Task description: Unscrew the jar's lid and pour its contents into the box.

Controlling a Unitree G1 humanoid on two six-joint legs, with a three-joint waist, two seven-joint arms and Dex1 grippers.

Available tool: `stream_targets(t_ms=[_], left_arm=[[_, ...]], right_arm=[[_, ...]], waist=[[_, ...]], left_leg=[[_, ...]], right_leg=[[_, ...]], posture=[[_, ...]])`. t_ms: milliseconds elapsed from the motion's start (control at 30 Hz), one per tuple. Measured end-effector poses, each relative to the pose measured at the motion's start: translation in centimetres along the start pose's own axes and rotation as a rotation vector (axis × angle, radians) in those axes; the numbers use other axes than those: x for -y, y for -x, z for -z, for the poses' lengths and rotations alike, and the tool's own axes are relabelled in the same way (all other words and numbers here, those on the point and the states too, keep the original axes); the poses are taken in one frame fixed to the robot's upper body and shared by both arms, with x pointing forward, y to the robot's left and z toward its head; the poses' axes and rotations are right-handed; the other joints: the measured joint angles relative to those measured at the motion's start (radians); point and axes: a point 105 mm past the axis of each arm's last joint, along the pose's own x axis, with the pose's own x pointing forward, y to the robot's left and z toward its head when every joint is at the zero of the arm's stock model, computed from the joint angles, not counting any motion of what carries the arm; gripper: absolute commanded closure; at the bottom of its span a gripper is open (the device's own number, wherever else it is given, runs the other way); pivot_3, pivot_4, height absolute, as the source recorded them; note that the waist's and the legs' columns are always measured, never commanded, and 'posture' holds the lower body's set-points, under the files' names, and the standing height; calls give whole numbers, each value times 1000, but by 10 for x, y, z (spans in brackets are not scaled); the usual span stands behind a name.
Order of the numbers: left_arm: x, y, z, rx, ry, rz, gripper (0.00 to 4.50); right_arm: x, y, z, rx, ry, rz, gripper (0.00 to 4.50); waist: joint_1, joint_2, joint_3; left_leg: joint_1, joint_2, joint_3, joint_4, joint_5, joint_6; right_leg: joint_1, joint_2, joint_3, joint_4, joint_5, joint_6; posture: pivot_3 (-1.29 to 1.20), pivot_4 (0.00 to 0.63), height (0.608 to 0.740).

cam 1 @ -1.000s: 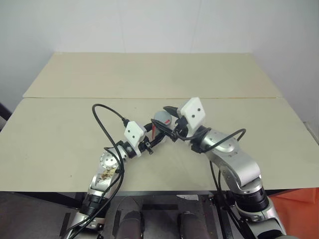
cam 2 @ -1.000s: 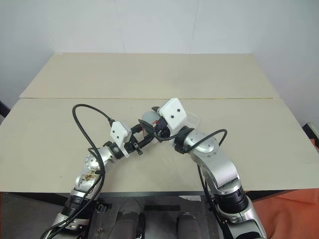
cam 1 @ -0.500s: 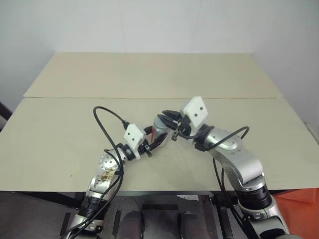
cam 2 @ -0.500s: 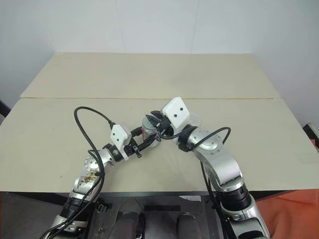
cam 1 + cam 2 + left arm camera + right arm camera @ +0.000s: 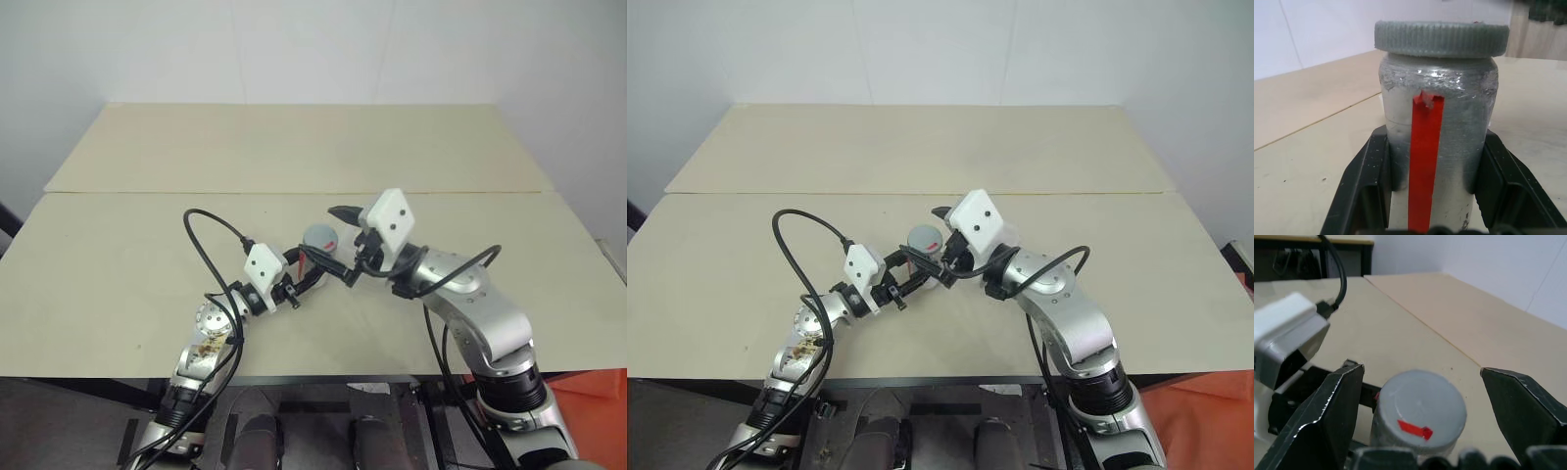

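The left tool (image 5: 312, 275) pinched the silver-grey cylindrical jar (image 5: 1436, 142); the ribbed grey round lid (image 5: 1420, 411) sat on it, at 9 o'clock of the spread right tool (image 5: 1420, 406). Unscrewing and pouring remained.

Jar (image 5: 315, 257) w/ lid (image 5: 1420, 411) on: sides blocked by left gripper (image 5: 1432, 196), clamped tight. Above lid, right gripper (image 5: 1420, 416) straddles, fingers wide, gaps both sides. Table (image 5: 294, 157) beyond jar looks free; box probably behind right wrist.
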Motion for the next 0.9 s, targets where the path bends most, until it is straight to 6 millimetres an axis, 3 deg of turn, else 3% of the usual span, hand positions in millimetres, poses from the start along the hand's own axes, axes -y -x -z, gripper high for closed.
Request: stream_targets(t_ms=[533,633,733,900], left_arm=[[0,-1,-1,5,1,3,2616],[0,-1,-1,5,1,3,2616],[0,-1,-2,8,0,1,2616],[0,-1,-2,8,-1,1,2616]], right_arm=[[3,-7,8,-9,-51,33,14],[3,-7,9,-9,-56,31,548],[2,-8,10,-10,-65,23,1586],[1,-8,10,-7,-70,16,1731]], waist=[[0,0,0],[0,0,0],[0,0,0],[0,0,0]], left_leg=[[0,0,0,0,0,0],[0,0,0,0,0,0],[0,0,0,0,0,0],[0,0,0,0,0,0]], right_leg=[[0,0,0,0,0,0],[0,0,0,0,0,0],[0,0,0,0,0,0],[0,0,0,0,0,0]], posture=[[0,150,740],[0,150,740],[0,150,740],[0,150,740]])
